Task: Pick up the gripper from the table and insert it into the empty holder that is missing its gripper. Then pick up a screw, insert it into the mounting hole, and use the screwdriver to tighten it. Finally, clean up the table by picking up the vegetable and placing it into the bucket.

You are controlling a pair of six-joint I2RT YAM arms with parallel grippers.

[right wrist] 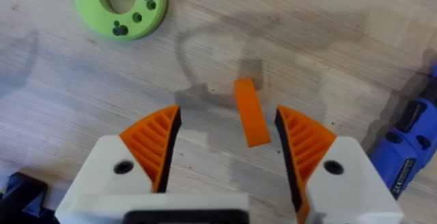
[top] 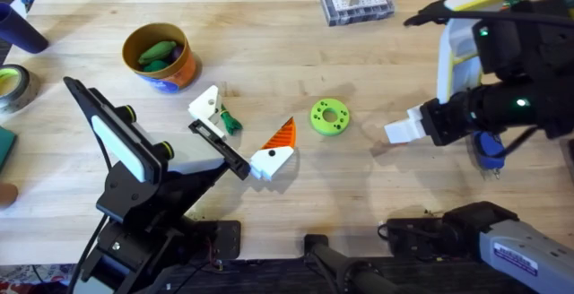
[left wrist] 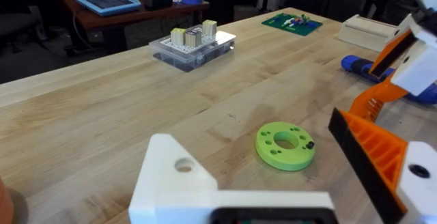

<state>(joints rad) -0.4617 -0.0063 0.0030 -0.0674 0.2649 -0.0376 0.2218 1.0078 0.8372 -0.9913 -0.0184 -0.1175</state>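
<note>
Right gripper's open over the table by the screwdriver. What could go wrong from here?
A small orange piece lies between the right gripper's open fingers; closing here would likely pinch it, not the screwdriver. The screwdriver lies close beside the gripper, so moving either could knock the other.

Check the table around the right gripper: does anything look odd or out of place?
Yes. A small loose orange strip lies on the bare wood between the right gripper's open fingers, touching neither. It matches the orange of the ribbed pads, so it may be a stray part, though I cannot tell what it is.
</note>
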